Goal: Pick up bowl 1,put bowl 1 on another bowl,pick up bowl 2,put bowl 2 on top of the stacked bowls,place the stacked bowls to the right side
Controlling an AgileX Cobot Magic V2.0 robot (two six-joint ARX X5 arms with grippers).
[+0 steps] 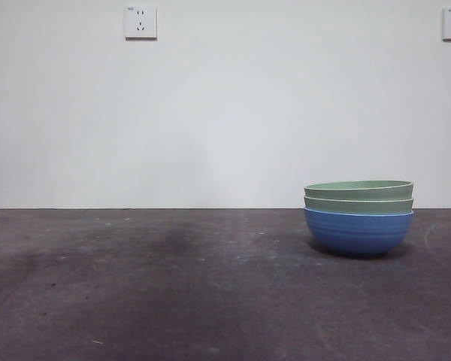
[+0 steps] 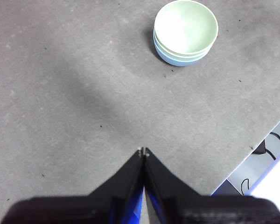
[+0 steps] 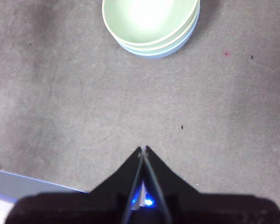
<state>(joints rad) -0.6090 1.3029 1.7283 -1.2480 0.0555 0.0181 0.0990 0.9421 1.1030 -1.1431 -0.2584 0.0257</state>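
Three bowls nested in one stack (image 1: 358, 216) on the right part of the dark, scuffed grey tabletop (image 1: 173, 293), seen side-on in the front view: round blue bowl with faint horizontal ribs (image 1: 358, 233) at the base, two pale green bowls with light rims (image 1: 358, 196) seated inside it, one above the other. Plain white wall behind, with two white wall sockets (image 1: 140, 22) high up. No arms visible from the front.

From the left wrist: left hand (image 2: 143, 152) with black jaws pressed together and holding nothing, well apart from the stack (image 2: 185, 32); smooth glossy green interior open to view; tabletop edge with dark cables (image 2: 266, 147) beyond it.

From the right wrist: right hand (image 3: 143, 149) likewise closed and empty, apart from the stack (image 3: 150, 25); only a thin blue sliver under the green rims.
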